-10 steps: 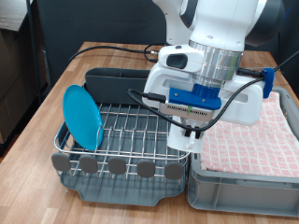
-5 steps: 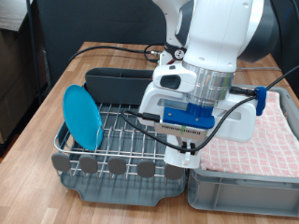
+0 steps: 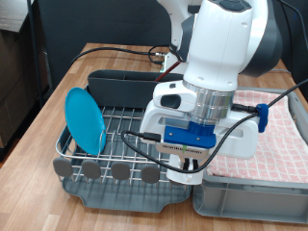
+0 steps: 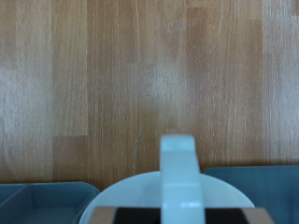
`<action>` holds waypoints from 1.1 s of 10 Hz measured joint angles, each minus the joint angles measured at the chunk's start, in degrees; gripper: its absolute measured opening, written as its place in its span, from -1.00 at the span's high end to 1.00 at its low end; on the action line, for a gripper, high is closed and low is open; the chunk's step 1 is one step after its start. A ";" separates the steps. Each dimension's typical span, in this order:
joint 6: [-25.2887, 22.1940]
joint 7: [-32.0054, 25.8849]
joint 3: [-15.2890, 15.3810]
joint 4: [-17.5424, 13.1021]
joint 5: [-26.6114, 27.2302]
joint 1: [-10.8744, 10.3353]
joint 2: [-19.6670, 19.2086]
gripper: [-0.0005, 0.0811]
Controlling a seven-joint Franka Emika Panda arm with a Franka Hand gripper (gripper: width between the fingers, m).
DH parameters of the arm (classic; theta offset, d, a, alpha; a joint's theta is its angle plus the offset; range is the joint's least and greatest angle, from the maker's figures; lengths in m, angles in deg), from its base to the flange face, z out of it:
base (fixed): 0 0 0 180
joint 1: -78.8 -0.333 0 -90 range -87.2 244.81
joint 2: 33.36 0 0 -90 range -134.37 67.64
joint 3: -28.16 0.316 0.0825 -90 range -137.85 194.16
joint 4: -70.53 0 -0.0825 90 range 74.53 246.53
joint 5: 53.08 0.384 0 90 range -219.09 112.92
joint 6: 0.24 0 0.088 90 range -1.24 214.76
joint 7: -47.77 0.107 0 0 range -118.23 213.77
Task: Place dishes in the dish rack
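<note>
The tool (image 3: 190,171) hangs low over the right end of the silver wire dish rack (image 3: 120,135), clamped on a white handled mug (image 4: 177,191). A round light-blue plate (image 3: 84,119) stands upright at the rack's left, in its slots.

1. gripper (image 3: 192,171): fingertips visible below the blue mount in exterior view; jaws closed on the mug's handle.
2. white mug (image 4: 168,191): blurred, cut by the wrist frame edge.
3. dish rack (image 3: 115,135): side toward the cloth-lined crate (image 3: 252,183) hidden by arm.
</note>
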 joint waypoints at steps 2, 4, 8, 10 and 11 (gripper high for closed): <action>0.03 -0.08 0.18 -0.64 0.06 0.37 -0.83 0.81; 0.04 -0.19 0.42 -0.94 0.14 0.75 -1.25 0.81; 0.04 -0.55 1.25 -1.98 0.15 1.83 -2.18 0.75; -0.46 -0.76 1.35 -2.63 0.15 1.94 -2.49 0.30; -1.40 -1.10 1.43 -3.12 0.15 1.98 -2.53 0.30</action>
